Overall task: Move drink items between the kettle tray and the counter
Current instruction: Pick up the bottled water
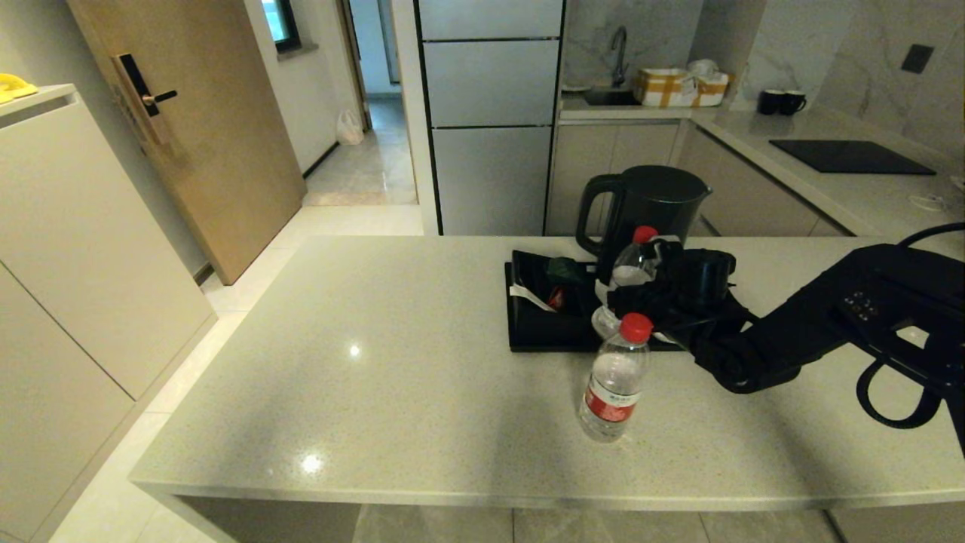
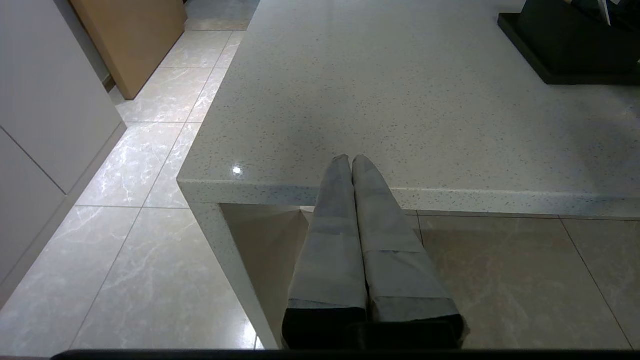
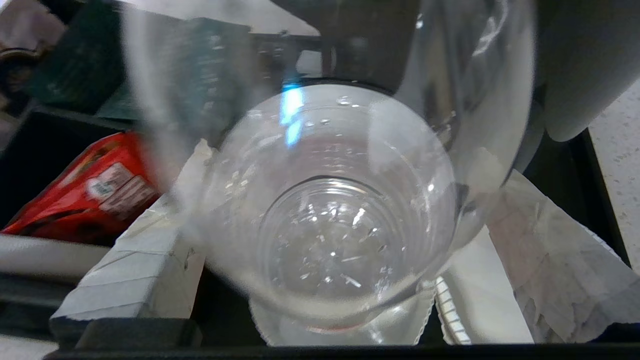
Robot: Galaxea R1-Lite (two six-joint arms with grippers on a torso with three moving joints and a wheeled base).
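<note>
So the right gripper is spread wide with its fingers either side of the bottle on the tray, far right of the counter, by the kettle. Bottle's upright, between the fingers. The left gripper is pinched shut, way off at the near edge.

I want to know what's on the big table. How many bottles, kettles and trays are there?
Water bottles: 2, one standing on the counter near the front, one on the tray by the right gripper
Kettles: 1
Trays: 1
Total: 4
</note>
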